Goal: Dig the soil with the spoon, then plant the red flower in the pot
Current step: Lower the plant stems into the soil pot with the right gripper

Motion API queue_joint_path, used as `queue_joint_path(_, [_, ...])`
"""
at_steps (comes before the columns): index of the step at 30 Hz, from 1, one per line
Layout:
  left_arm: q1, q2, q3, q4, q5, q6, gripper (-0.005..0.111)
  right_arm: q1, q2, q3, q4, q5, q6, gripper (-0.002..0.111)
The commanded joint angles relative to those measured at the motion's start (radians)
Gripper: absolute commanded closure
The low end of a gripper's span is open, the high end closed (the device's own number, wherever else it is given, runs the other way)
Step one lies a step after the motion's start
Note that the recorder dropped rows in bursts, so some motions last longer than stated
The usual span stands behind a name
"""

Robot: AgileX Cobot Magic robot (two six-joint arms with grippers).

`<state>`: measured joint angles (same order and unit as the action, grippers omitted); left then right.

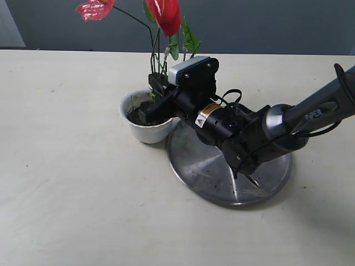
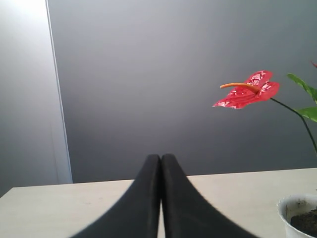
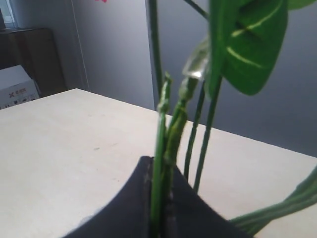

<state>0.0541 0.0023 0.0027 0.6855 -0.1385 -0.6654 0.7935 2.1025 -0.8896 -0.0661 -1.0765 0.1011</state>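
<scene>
Red flower (image 1: 166, 15) stands upright over the white pot (image 1: 145, 131) on the desk (image 1: 66, 183), its stems pinched in the right end effector (image 1: 157, 97) above the soil (image 1: 138, 116). Planting looks nearly done; only release remains. The left end effector (image 2: 161, 168) is pressed together, empty.

A big pale cream table (image 1: 66, 183) is seen, with a flat grey wall (image 2: 148, 89) set behind it. A lighter panel (image 2: 25, 89) is seen beside the grey wall. In the right wrist view a brown cabinet (image 3: 34, 54) and a white box (image 3: 17, 87) are seen far back.
</scene>
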Motion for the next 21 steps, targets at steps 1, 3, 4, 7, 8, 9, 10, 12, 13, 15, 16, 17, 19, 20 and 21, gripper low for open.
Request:
queue_joint_path(1, [-0.008,-0.002,-0.003,-0.007,-0.012,-0.005,0.106,-0.006,0.008,0.007,-0.012,0.109,0.0,0.108])
queue_joint_path(3, [-0.008,-0.002,-0.003,-0.007,-0.012,-0.005,0.106,-0.006,0.008,0.007,-0.012,0.13,0.006,0.108])
queue_joint_path(4, [-0.008,-0.002,-0.003,-0.007,-0.012,-0.005,0.106,-0.006,0.008,0.007,-0.012,0.138,0.006,0.108])
queue_joint_path(7, [-0.008,-0.002,-0.003,-0.007,-0.012,-0.005,0.106,-0.006,0.008,0.007,-0.012,0.168,0.006,0.108])
queue_joint_path(8, [-0.008,-0.002,-0.003,-0.007,-0.012,-0.005,0.106,-0.006,0.008,0.007,-0.012,0.17,0.006,0.108])
queue_joint_path(9, [-0.008,-0.002,-0.003,-0.007,-0.012,-0.005,0.106,-0.006,0.008,0.007,-0.012,0.179,0.006,0.108])
queue_joint_path(10, [-0.008,-0.002,-0.003,-0.007,-0.012,-0.005,0.106,-0.006,0.008,0.007,-0.012,0.184,0.012,0.108])
queue_joint_path(12, [-0.008,-0.002,-0.003,-0.007,-0.012,-0.005,0.106,-0.004,0.008,0.007,-0.012,0.191,0.015,0.107])
queue_joint_path(13, [-0.008,-0.002,-0.003,-0.007,-0.012,-0.005,0.106,-0.004,0.008,0.007,-0.012,0.191,0.015,0.105])
queue_joint_path(15, [-0.008,-0.002,-0.003,-0.007,-0.012,-0.005,0.106,-0.004,0.008,0.007,-0.014,0.198,0.028,0.1])
queue_joint_path(16, [-0.008,-0.002,-0.003,-0.007,-0.012,-0.005,0.106,-0.004,0.008,0.007,-0.014,0.201,0.033,0.097])
queue_joint_path(17, [-0.008,-0.002,-0.003,-0.007,-0.012,-0.005,0.106,-0.004,0.008,0.007,-0.014,0.207,0.033,0.094])
queue_joint_path(19, [-0.008,-0.002,-0.003,-0.007,-0.012,-0.005,0.106,-0.004,0.008,0.007,-0.014,0.207,0.033,0.091])
queue_joint_path(20, [-0.008,-0.002,-0.003,-0.007,-0.012,-0.005,0.106,-0.004,0.008,0.007,-0.014,0.207,0.033,0.091])
queue_joint_path(21, [-0.008,-0.002,-0.003,-0.007,-0.012,-0.005,0.106,-0.004,0.008,0.007,-0.014,0.207,0.033,0.091])
